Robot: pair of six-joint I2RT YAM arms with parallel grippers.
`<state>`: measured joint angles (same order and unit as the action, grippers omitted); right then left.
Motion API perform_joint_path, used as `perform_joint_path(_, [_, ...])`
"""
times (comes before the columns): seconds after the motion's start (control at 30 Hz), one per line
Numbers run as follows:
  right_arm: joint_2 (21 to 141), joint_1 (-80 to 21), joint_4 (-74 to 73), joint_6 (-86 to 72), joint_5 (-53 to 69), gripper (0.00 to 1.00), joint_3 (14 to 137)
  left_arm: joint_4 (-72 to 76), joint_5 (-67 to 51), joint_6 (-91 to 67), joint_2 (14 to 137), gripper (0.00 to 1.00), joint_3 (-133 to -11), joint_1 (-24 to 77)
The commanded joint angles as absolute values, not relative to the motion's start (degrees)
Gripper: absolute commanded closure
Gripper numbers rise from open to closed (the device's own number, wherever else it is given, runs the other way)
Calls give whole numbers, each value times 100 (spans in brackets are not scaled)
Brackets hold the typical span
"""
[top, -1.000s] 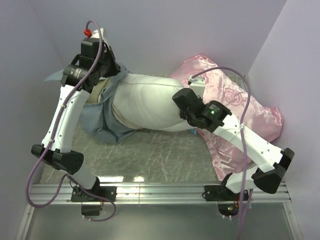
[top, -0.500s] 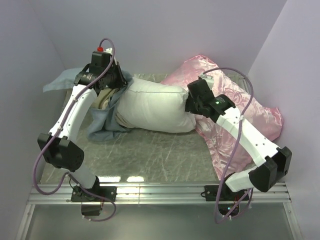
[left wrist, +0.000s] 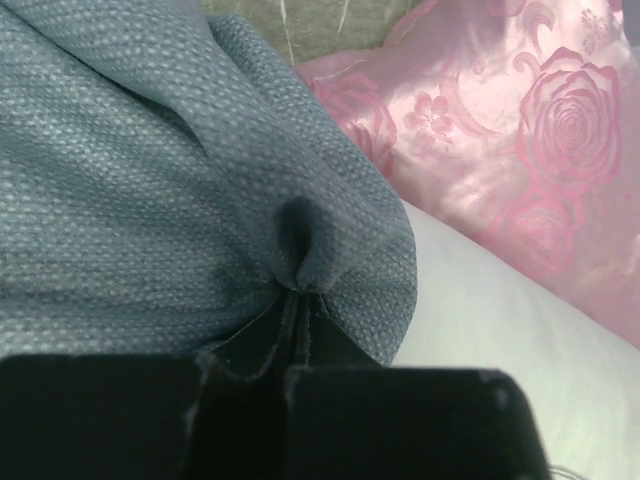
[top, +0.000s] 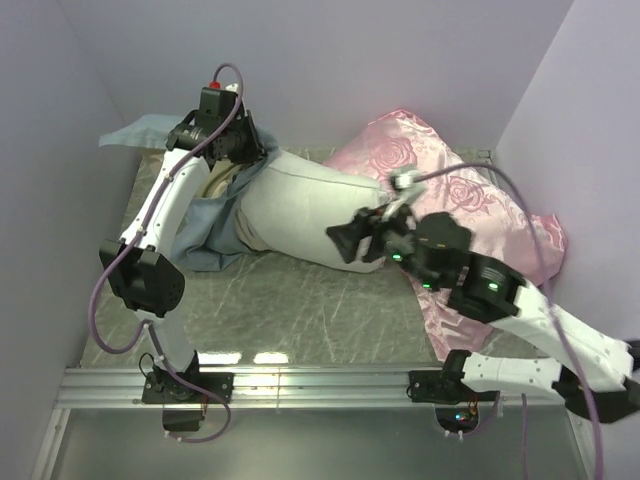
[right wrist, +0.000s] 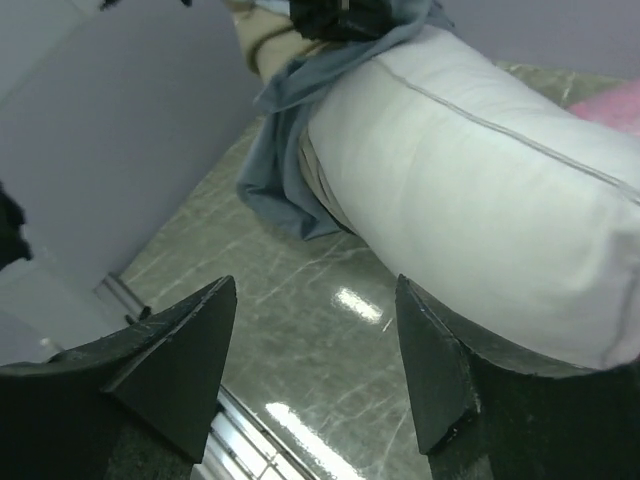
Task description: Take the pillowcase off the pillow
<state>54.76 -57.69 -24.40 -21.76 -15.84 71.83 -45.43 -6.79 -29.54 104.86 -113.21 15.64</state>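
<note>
The white pillow [top: 300, 205] lies across the back of the table, most of it bare. The grey-blue pillowcase [top: 205, 225] is bunched round its left end, with beige lining showing in the right wrist view. At the back left my left gripper [top: 235, 140] is shut on a fold of the pillowcase [left wrist: 150, 180], the cloth pinched at the left gripper's [left wrist: 298, 295] tips just above the pillow [left wrist: 480, 330]. My right gripper [top: 340, 240] stands open at the pillow's near right side. In its own view the right gripper [right wrist: 315, 300] holds nothing, the pillow [right wrist: 480, 190] just above its right finger.
A shiny pink rose-patterned pillow [top: 470, 190] fills the back right, behind the white one. Lilac walls close in on the left, back and right. Bare marbled tabletop [right wrist: 300, 330] lies in front of the pillow, and a metal rail [top: 320, 385] runs along the near edge.
My right gripper has opened, let go of the pillow's right end and swung toward its near side. The left gripper has moved right along the back with the pillowcase.
</note>
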Motion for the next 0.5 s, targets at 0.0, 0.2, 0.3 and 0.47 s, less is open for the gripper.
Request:
perform_joint_path(0.0, [6745,-6318,-2241,-1688,-2580,27,7355,-4711,-650,-3006,10503,99,-11698,1679])
perform_joint_path(0.2, [8767,-6504,-2329,-1145,-3181,21,8208,-5044,-387,-2918,10406,96,-12102,1942])
perform_joint_path(0.3, [9594,-6495,-2329,-872,-3769,14,8604,-5124,-413,-2874,10354,97,-12182,1977])
perform_joint_path(0.47, [10739,-6311,-2645,-835,-4524,12,9385,-5071,-264,-2707,9951,100,-11822,2214])
